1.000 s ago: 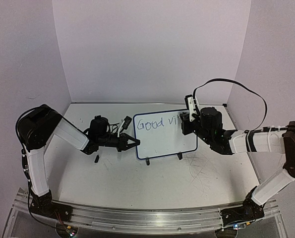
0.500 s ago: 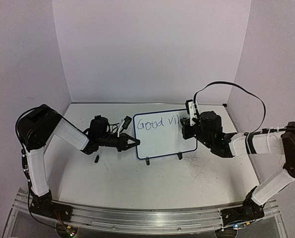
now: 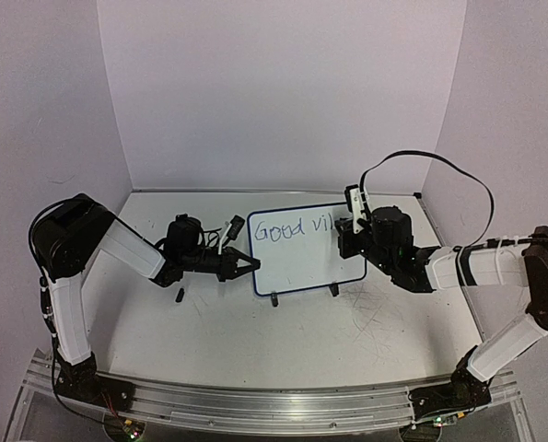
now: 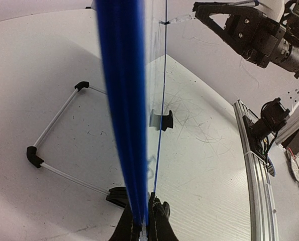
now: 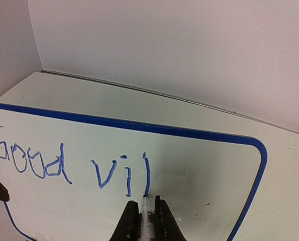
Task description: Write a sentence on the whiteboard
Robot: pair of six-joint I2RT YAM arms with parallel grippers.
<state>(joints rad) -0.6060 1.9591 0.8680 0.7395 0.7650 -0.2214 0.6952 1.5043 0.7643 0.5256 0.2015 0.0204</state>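
Note:
The whiteboard (image 3: pixel 306 262), white with a thin blue frame, stands upright on two black feet mid-table. My left gripper (image 3: pixel 252 265) is shut on its left edge; in the left wrist view the blue edge (image 4: pixel 121 100) runs up from between the jaws of the left gripper (image 4: pixel 145 203). The sentence (image 3: pixel 292 227) reads "Good vi" plus one upright stroke, in blue lettering (image 5: pixel 64 168). My right gripper (image 5: pixel 147 205) is shut on a white marker (image 5: pixel 148 217). Its tip touches the bottom of that last stroke on the whiteboard (image 5: pixel 204 170). From above, the right gripper (image 3: pixel 349 226) covers the board's upper right.
A small black piece (image 3: pixel 179 296) lies on the table under the left arm. A thin white-rod frame with black corners (image 4: pixel 54 130) lies behind the board. Dark scratch marks (image 3: pixel 375 313) cover the tabletop in front of the right arm. Walls close in at the back and both sides.
The right gripper with the marker shifted slightly right and drew one more upright stroke after "vi". For the last half second nothing has moved. The left gripper kept its hold.

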